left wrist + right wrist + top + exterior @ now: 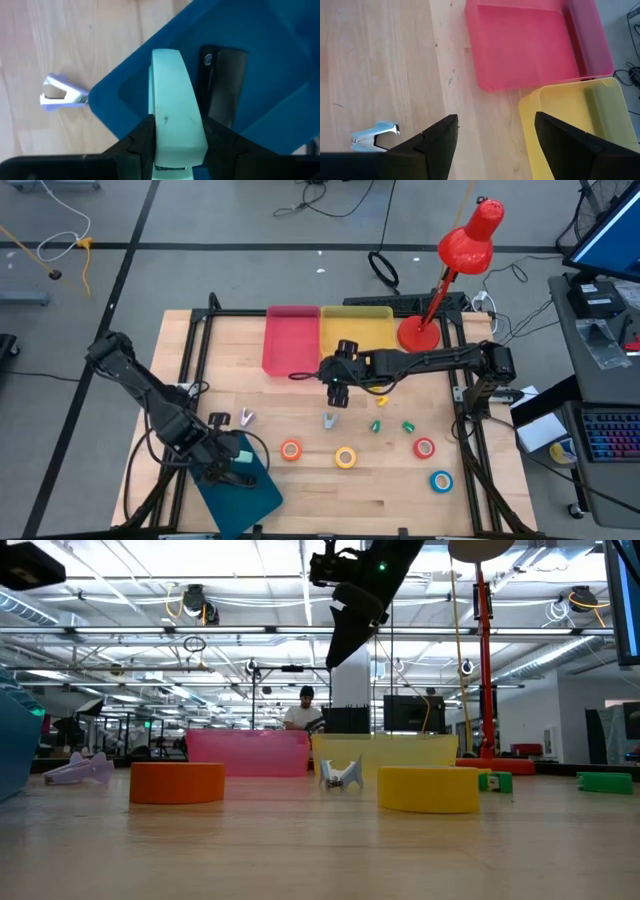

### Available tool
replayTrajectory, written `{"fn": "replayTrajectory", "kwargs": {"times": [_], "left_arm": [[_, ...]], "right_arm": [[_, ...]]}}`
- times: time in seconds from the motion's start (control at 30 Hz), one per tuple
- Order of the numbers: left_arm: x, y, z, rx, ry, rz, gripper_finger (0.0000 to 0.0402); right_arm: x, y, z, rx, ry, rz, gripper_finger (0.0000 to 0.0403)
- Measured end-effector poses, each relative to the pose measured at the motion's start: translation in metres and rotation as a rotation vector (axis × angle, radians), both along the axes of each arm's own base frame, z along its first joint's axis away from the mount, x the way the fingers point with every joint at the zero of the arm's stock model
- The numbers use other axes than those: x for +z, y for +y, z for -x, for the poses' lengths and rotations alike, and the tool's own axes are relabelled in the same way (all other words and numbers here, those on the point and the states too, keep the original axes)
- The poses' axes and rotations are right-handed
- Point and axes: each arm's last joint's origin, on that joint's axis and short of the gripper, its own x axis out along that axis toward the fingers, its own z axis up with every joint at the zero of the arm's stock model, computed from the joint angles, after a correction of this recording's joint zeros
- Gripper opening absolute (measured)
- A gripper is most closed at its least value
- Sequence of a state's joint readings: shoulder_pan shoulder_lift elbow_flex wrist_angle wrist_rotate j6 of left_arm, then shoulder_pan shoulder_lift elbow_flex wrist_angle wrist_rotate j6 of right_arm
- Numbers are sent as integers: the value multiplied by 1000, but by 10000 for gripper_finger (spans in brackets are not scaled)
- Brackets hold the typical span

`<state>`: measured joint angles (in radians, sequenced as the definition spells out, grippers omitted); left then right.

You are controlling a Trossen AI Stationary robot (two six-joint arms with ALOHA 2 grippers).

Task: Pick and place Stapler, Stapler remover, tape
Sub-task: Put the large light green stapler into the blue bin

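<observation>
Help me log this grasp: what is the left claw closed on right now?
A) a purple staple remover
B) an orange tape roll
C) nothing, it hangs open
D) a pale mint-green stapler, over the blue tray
D: in the left wrist view the left claw pinches the mint-green stapler from both sides above the blue tray, while the purple staple remover lies apart on the wood.

In the high view the left gripper [232, 467] covers most of the mint stapler [243, 459], and the teal bin [240, 495] runs off at 6 o'clock. The small green pieces [408, 426] at 3 o'clock of centre are too small to identify
</observation>
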<state>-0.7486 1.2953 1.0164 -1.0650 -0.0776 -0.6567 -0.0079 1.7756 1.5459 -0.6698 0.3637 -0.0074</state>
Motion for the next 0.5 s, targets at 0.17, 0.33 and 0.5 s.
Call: {"fn": "replayTrajectory", "kwargs": {"times": [0.17,0.33,0.5], "left_arm": [[-9,-1,-1,1,-18,10,128],[-20,-2,-3,9,-42,30,128],[-30,-1,-2,10,-46,34,128]], "right_arm": [[0,4,0,10,0,0,254],[0,6,0,16,-1,1,254],[0,9,-1,22,-5,1,254]]}}
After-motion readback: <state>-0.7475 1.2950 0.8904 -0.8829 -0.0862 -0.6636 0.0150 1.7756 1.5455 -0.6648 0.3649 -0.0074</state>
